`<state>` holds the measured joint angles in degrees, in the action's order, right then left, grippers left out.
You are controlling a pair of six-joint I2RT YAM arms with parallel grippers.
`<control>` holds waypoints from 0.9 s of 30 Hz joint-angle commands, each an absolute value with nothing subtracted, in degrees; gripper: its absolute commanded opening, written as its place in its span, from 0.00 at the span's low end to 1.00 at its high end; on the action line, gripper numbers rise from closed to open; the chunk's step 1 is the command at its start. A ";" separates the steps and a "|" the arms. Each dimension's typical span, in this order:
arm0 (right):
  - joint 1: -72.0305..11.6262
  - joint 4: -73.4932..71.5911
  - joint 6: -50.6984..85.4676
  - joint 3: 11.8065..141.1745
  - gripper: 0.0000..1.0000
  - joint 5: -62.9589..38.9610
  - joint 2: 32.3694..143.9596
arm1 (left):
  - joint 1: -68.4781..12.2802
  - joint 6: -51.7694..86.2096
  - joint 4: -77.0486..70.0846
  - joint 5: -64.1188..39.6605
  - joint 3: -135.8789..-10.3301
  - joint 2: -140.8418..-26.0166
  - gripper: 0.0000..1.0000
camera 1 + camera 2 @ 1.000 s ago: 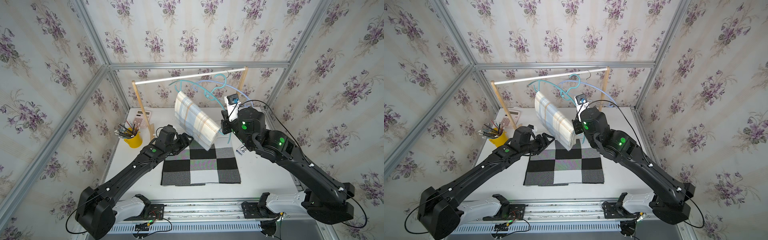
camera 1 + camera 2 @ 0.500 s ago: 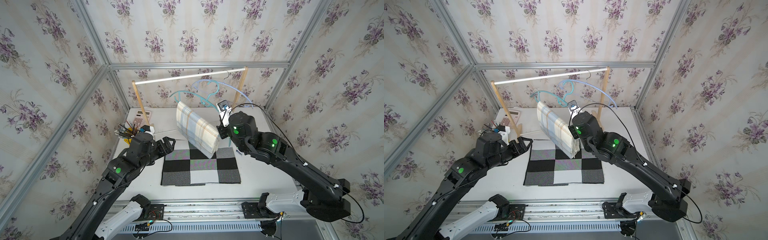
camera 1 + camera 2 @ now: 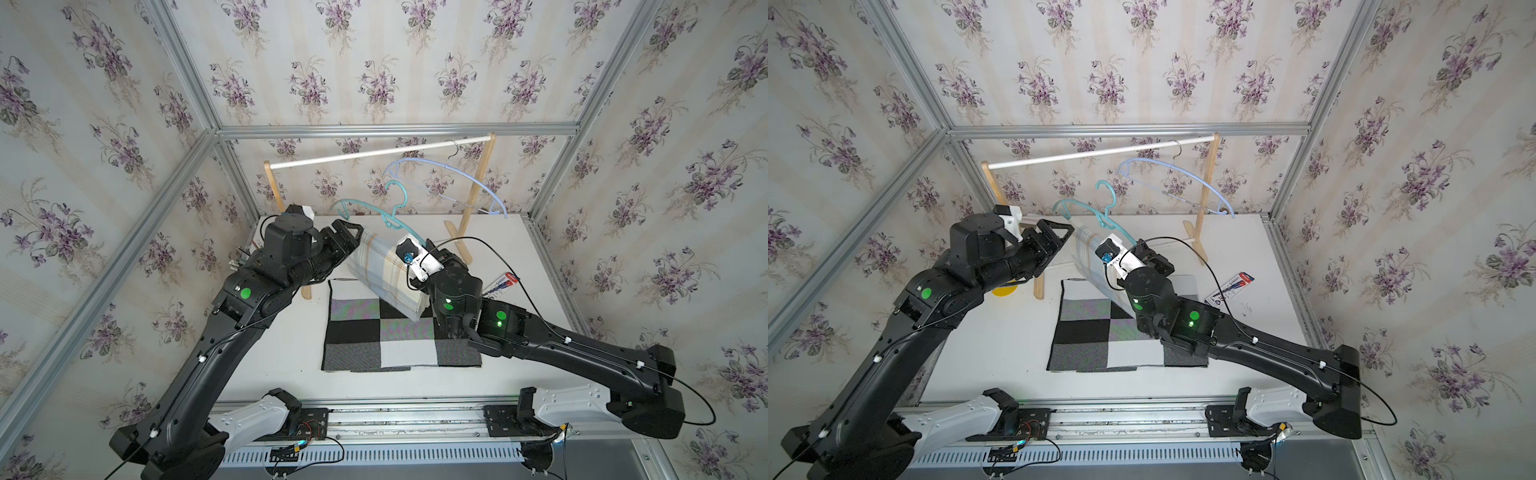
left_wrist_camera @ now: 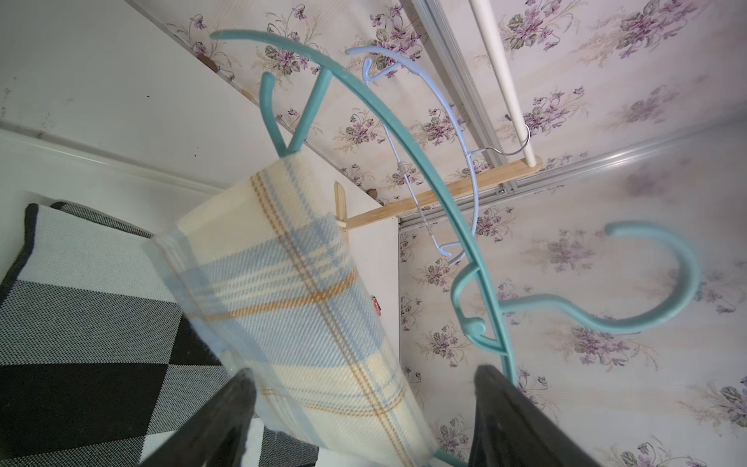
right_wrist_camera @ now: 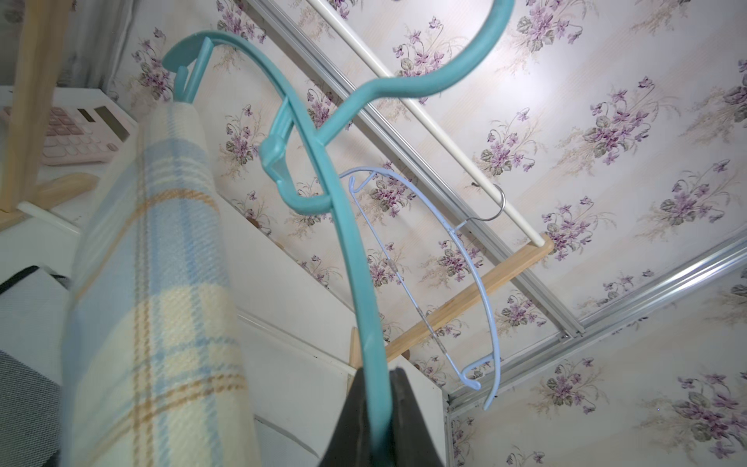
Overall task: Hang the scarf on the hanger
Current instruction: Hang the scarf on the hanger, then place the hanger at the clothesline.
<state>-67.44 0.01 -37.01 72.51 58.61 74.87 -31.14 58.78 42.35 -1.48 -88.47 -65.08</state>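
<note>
**The scarf [image 3: 384,270] may slip from the hanger [image 5: 355,263]**

We see the right claw [image 5: 376,404] clenched on the teal hanger's arm, with the scarf draped over it above the checked mat [image 3: 374,332]. The left claw [image 4: 364,380] gapes beside the cloth; a nudge could drag it off. White counter [image 3: 270,353], floral-papered walls [image 3: 374,62], rail [image 3: 374,152] behind.

The rail [image 3: 353,154] is free along most of its length; only the lilac hanger [image 3: 446,166] blocks its right end. Lower, the teal hanger [image 5: 357,283] with the scarf [image 4: 303,323] fills the middle.

Left gripper [image 4: 364,370] spread wide; right gripper [image 5: 380,376] clamped.
</note>
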 commanded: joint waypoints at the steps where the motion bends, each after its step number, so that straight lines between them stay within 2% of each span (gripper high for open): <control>1: -66.66 -3.28 -34.00 77.09 0.00 60.90 77.98 | -31.12 59.13 46.01 5.16 -87.69 -63.23 0.86; 4: -64.98 2.05 -29.19 81.85 0.00 59.20 81.95 | -31.05 57.51 45.62 10.80 -80.97 -56.73 0.86; 14: -61.41 1.66 -27.30 95.66 0.00 56.72 96.26 | -30.79 49.49 53.84 24.01 -64.52 -38.27 0.86; 19: -59.64 1.50 -26.68 104.32 0.00 56.10 103.85 | -30.76 51.42 54.86 24.32 -55.97 -32.15 0.86; 27: -58.45 1.54 -27.42 115.36 0.00 55.11 114.55 | -30.76 51.78 54.68 22.17 -52.29 -33.21 0.86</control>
